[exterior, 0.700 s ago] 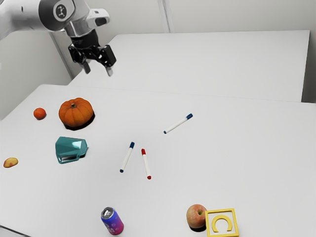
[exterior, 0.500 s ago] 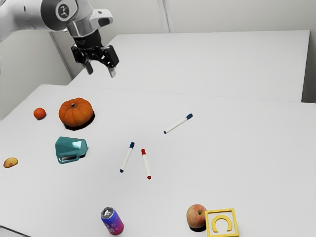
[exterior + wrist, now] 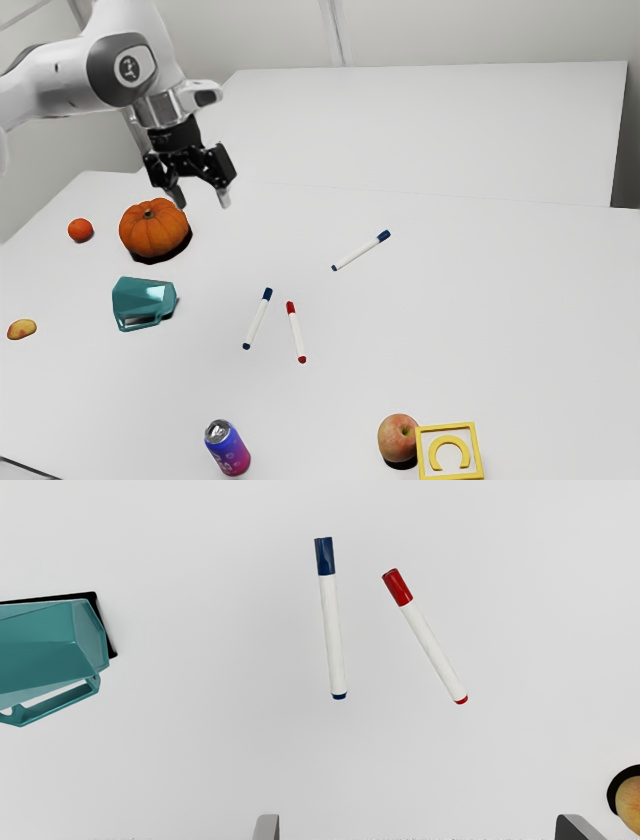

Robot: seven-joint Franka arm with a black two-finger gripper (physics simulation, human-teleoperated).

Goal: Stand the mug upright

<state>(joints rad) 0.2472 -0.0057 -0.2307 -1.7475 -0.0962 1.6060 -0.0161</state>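
Note:
My gripper (image 3: 203, 201) hangs in the air near the pumpkin in the exterior view, open with nothing between its fingers. The teal mug (image 3: 142, 300) lies on its side on the table, its handle toward the exterior view's bottom, and the gripper is above and apart from it. In the wrist view the mug (image 3: 45, 650) is cut off by the picture's edge, with its base end and handle visible. The fingertips of the gripper (image 3: 417, 827) stand wide apart there.
An orange pumpkin (image 3: 153, 229) sits close to the mug, with a small orange fruit (image 3: 80, 230) beyond. Markers (image 3: 257, 318) lie mid-table. A can (image 3: 228, 448), an apple (image 3: 398, 438), a yellow block (image 3: 449, 452) and a yellowish fruit (image 3: 21, 329) are farther out.
My gripper has come down toward the table, after a slight shift toward the exterior view's right. The mug and the other objects have stayed where they were.

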